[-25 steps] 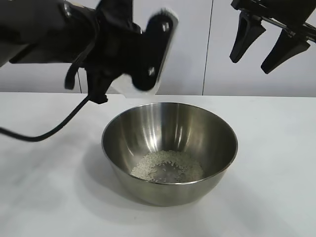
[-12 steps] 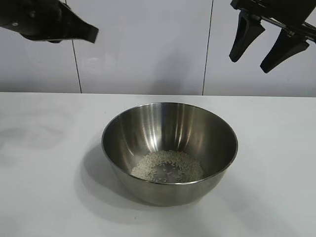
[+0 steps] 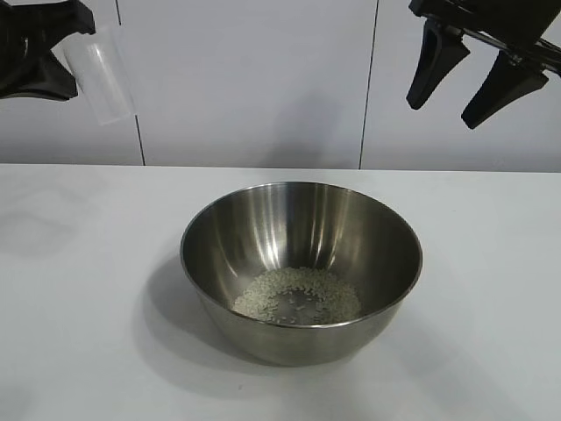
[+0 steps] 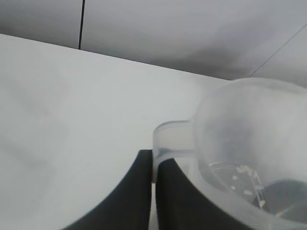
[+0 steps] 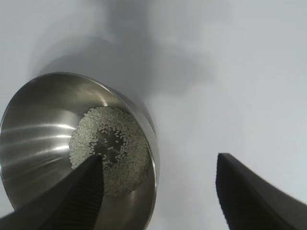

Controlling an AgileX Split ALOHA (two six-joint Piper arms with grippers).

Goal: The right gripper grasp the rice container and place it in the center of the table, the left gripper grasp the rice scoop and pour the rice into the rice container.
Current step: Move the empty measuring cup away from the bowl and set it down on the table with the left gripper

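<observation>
Rice [image 3: 298, 295] sits in the bowl [image 3: 301, 263] mid-frame on the table [image 3: 79, 333]; pour looks done. Our left gripper [image 3: 35, 48], upper left, clamps the scoop [image 3: 103, 70] handle; we'd set it down well clear. Right gripper [image 3: 473, 74] hangs open, upper right

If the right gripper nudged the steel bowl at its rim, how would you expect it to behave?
The rice container would probably slide easily: polished steel on the smooth white table. Its rounded sides narrow toward the base, so a rim push might rock it. The rice is only a thin layer, adding little weight to steady it.
</observation>
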